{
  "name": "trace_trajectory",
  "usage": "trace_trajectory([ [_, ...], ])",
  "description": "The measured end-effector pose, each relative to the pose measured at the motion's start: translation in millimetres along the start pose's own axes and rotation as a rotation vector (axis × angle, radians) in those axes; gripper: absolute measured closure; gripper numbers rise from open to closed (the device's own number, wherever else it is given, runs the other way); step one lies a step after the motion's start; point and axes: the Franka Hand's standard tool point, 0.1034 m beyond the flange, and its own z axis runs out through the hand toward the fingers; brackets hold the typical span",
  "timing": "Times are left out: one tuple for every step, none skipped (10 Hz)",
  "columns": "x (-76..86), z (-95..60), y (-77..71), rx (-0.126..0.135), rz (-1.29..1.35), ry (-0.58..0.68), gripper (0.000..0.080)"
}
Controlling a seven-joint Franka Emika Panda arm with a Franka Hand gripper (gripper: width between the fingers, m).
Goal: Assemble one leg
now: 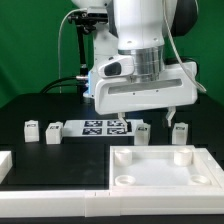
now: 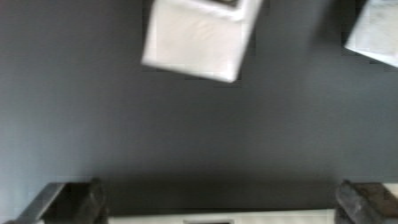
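White panel [image 1: 160, 172] lies near the marker board [image 1: 105, 126].

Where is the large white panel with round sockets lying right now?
In the exterior view, the panel lies nearest the camera on the view's right, with a leg just behind its far edge and the marker board behind it toward the centre.

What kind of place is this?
Probably a robot lab workbench: a big white robot arm over a black table, plus a flat white marker board with black square tags.
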Motion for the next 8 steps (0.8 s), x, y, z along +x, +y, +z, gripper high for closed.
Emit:
trace_trajectory([
  [-7.4,1.0,-6.8,0.006,0.156,-0.009,0.0150],
  [-14.4,0.9,-15.3,0.011,0.277,-0.015,0.0150],
  [-19.7,1.2,-23.3,0.013,0.329,-0.018,0.0150],
  [-24.6,1.8,-31.3,0.012,0.315,-0.022,0.0150],
  [-30.2,2.4,-40.4,0.012,0.299,-0.026,0.0150],
  [-36.6,3.7,-51.7,0.011,0.302,-0.031,0.0150],
  [-42.6,5.1,-64.3,0.010,0.287,-0.035,0.0150],
  [-45.6,5.9,-70.6,0.009,0.267,-0.037,0.0150],
])
